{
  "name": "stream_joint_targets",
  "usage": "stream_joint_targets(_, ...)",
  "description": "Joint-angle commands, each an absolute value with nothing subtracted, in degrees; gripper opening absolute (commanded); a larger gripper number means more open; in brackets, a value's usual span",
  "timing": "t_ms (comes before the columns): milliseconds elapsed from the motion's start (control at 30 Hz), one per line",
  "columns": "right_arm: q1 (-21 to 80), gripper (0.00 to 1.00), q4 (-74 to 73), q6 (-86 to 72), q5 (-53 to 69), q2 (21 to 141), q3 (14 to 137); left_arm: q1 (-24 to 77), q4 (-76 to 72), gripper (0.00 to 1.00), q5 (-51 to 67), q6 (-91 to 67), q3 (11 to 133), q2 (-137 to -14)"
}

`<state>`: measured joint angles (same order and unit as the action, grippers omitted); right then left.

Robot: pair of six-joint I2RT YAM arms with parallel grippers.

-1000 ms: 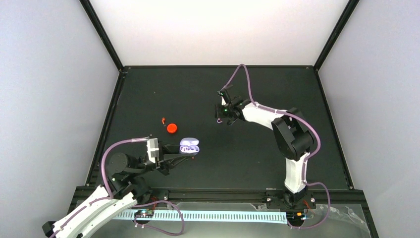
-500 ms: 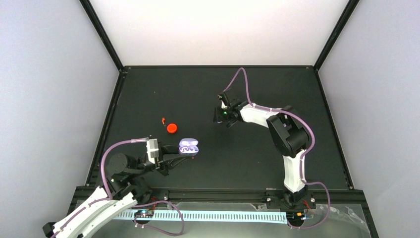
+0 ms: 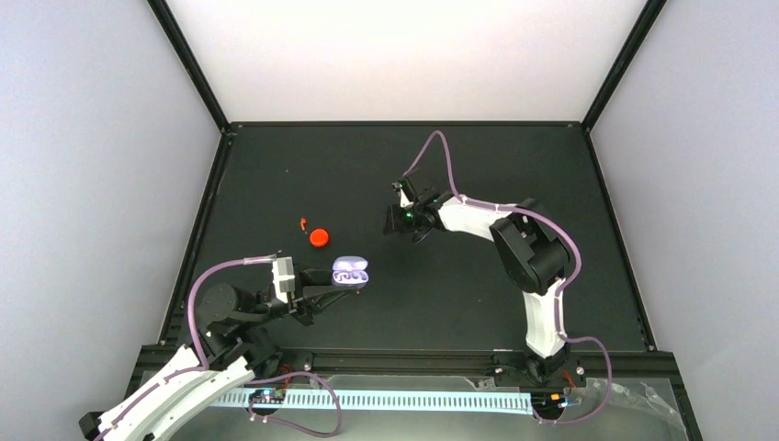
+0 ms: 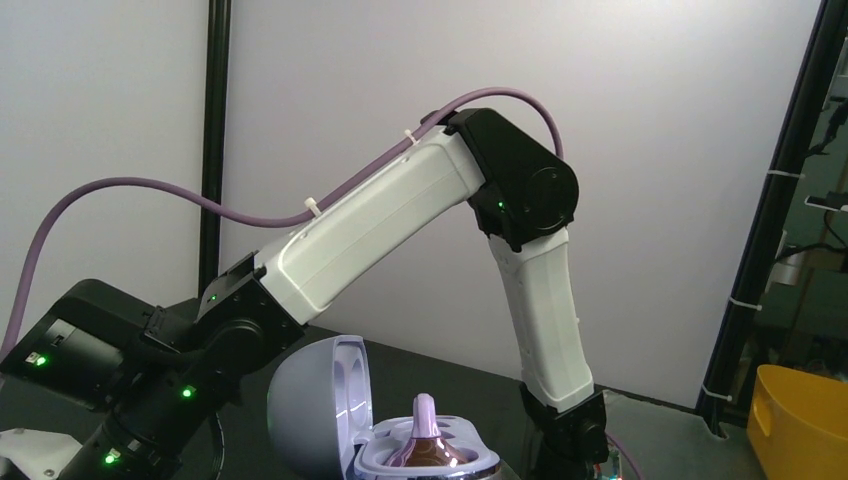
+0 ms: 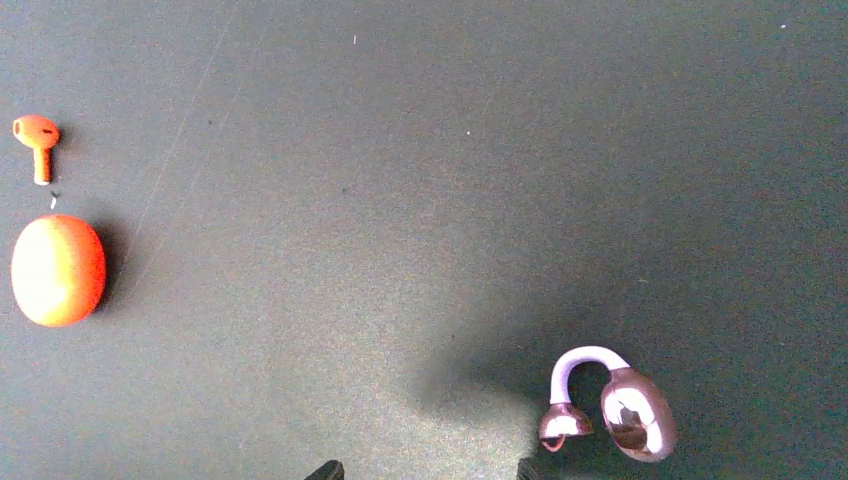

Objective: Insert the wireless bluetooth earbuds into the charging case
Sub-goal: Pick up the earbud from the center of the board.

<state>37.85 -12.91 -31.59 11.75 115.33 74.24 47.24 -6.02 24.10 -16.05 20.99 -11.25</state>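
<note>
The left fingers (image 3: 321,293) are clenched on the open lavender charging case (image 3: 351,272); a seated bud (image 4: 425,425) is shown close up by the left wrist view. The right fingers (image 5: 327,469) are seen spread and empty in the right wrist view alone, where a lavender earbud (image 5: 605,400), not made out from above, is found lying on the bench (image 5: 420,200) just beside them, well apart from the red-orange earbud (image 5: 37,140) and orange case (image 5: 57,270).

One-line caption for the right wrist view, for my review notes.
A lavender hook earbud lies on the dark table beside the open right hand; orange case and orange earbud far off.
</note>
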Motion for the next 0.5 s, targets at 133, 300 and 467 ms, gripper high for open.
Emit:
stream_joint_targets(133, 35.63, 0.44, -15.3, -25.03, 5.42, 109.25, 76.38, 47.02, -6.81, 0.02, 23.99, -15.84, 22.32, -11.79)
stream_joint_targets(300, 32.71, 0.37, -19.28, -21.16, 3.97, 113.9, 82.79, 47.02, -6.75, 0.02, 23.82, -15.84, 22.24, -11.94)
stream_joint_targets(467, 32.7, 0.3, -24.4, -17.68, 3.06, 119.07, 89.52, 47.03, -6.77, 0.02, 23.62, -15.73, 22.32, -12.13)
